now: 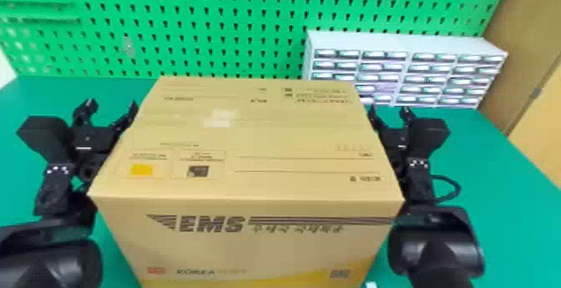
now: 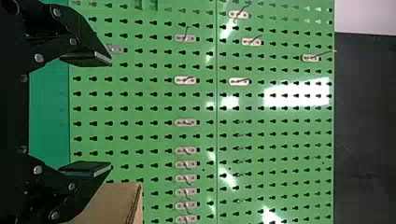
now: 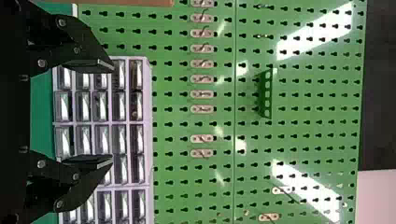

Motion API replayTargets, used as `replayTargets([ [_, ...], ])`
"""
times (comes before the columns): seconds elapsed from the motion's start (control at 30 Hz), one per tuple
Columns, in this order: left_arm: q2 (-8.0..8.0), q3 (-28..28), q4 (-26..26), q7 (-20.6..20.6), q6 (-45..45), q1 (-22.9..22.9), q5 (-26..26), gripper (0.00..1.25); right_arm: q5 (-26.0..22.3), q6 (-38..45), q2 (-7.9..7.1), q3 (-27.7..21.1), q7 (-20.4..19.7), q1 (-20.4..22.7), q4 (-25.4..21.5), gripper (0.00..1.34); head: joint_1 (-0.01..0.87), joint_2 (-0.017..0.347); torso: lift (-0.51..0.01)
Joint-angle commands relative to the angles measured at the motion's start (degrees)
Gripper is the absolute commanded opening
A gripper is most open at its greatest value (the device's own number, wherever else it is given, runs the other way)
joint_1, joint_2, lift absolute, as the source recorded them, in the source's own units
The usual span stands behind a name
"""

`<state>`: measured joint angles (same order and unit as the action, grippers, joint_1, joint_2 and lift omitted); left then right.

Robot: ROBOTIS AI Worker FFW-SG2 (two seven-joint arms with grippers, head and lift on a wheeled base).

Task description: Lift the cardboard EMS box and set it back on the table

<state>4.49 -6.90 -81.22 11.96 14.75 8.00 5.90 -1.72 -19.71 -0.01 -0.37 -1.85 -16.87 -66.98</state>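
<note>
Between the robot's 2 arms, in the head view, sits the cardboard EMS box (image 1: 259, 137), a broad block of smooth tan board with straight edges, dark print and a yellow band low on its front. Whether it rests on the flat green table (image 1: 492, 170) or is held above it, I can't tell. Behind stand a bright green pegboard (image 1: 233, 20), punched with rows of keyhole slots, and a pale drawer cabinet (image 1: 400, 41) with 5 rows of glossy, clear-fronted drawers.

The left wrist view adds pale oblong clips (image 2: 185, 122) on the pegboard and a bare cardboard edge of the box near 1 finger. The right wrist view brings in a green bracket (image 3: 267, 95) with a line of round holes.

Both black arms flank the box, wrists beside its side walls, fingers pointing toward the pegboard. The left gripper (image 1: 112, 105) has its 2 flat fingers spread wide, pinching nothing; the right gripper (image 1: 389, 109) is spread likewise, nothing between its 2 fingers.
</note>
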Motion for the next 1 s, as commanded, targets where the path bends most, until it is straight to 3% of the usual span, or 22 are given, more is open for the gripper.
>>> replayTargets([
  [0.0,-0.01,-0.8,-1.0,-0.5,0.0,0.2,0.2,0.79,-0.4,3.8,0.06,0.9,0.0,0.0,-3.5,0.77,0.678,-0.014,-0.095],
  [0.2,-0.01,-2.0,-4.3,-2.5,-2.1,0.3,-0.5,0.79,-0.4,8.6,-0.87,2.2,0.0,-0.3,-8.7,0.77,0.678,-0.014,-0.095],
  [0.53,-0.01,-3.7,-7.9,-3.9,-4.1,1.3,-1.3,0.79,0.8,13.6,-0.78,2.2,0.0,-0.8,-15.5,0.77,0.678,-0.014,-0.095],
  [0.97,-0.01,-4.0,-8.3,-4.1,-4.4,1.6,-1.3,0.79,1.7,14.3,-0.34,1.7,0.0,-0.7,-17.0,0.77,0.678,-0.014,-0.095],
])
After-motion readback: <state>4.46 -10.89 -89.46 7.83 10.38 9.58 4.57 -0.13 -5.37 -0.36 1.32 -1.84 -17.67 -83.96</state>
